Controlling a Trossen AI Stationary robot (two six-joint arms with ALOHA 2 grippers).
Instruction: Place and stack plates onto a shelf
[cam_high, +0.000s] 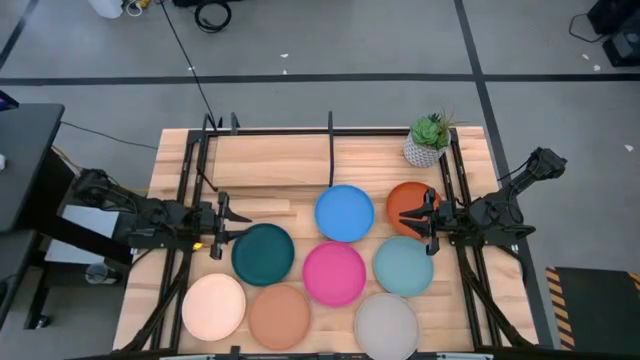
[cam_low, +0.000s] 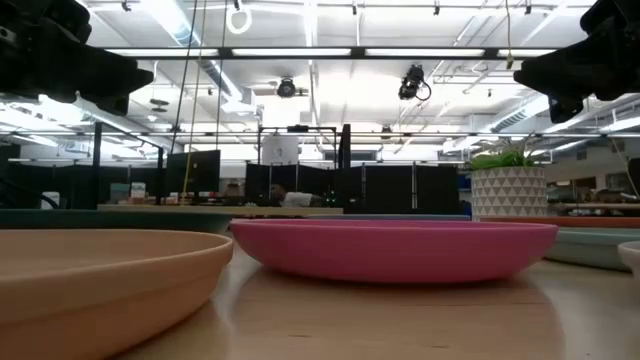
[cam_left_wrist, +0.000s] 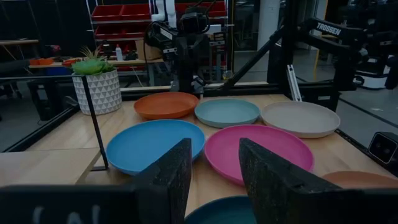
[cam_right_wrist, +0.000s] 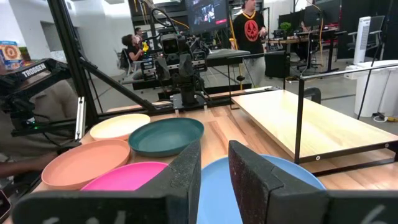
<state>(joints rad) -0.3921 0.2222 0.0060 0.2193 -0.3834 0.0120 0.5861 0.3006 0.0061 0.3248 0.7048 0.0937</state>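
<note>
Eight round plates lie flat on the wooden tabletop: blue, orange-red, dark teal, magenta, light teal, cream-peach, tan and light grey. The shelf, a light board in a black tube frame, stands at the far side with nothing on it. My left gripper hangs level at the table's left beside the dark teal plate, open and empty. My right gripper hangs level at the right, over the orange-red plate's near edge, open a little and empty.
A potted plant in a white patterned pot stands at the far right corner, well to the right of the shelf's right end. Black frame tubes run along both table sides. People sit and stand in the room beyond the table.
</note>
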